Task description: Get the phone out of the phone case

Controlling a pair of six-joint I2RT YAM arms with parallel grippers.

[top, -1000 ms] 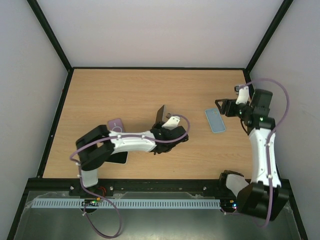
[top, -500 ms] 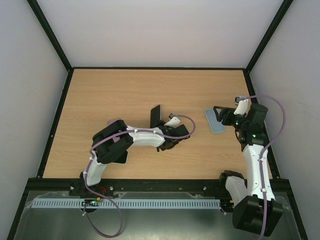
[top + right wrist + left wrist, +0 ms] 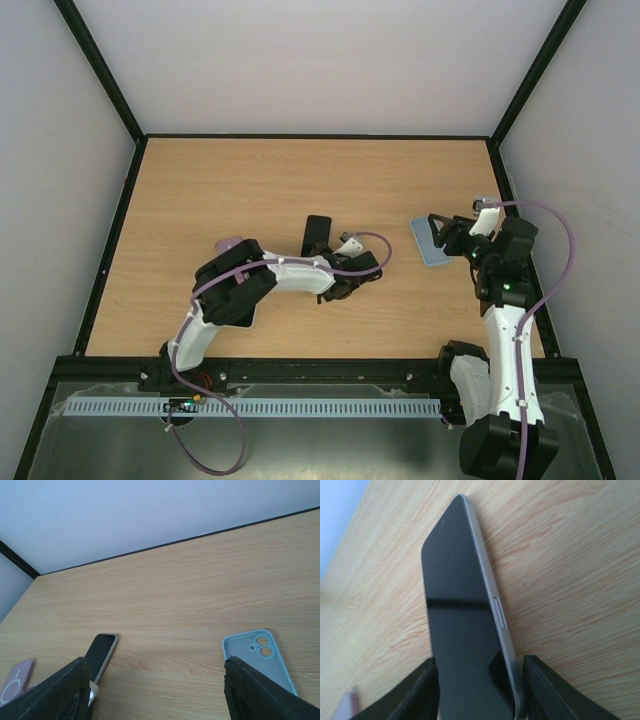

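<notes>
The phone (image 3: 318, 232), black-screened with a grey rim, lies flat on the wooden table, out of its case. In the left wrist view the phone (image 3: 462, 605) has its near end between my left gripper's (image 3: 480, 667) fingers. They stand open beside its edges, with a thin gap on the right side. The light blue phone case (image 3: 431, 241) lies empty, inside up, about a hand's width to the right. My right gripper (image 3: 443, 232) hovers open at the case's right edge, holding nothing. Its wrist view shows the case (image 3: 260, 652) by the right finger and the phone (image 3: 101, 652) far left.
A pink phone case (image 3: 232, 244) lies partly under the left arm's elbow, also seen as the pink case (image 3: 17, 680) in the right wrist view. A dark flat object (image 3: 241, 316) lies partly under the left arm. Black frame rails and white walls bound the table.
The phone, held up on edge before, now lies flat on the table and my left gripper has opened around it. The right arm shifted slightly toward the blue case.
</notes>
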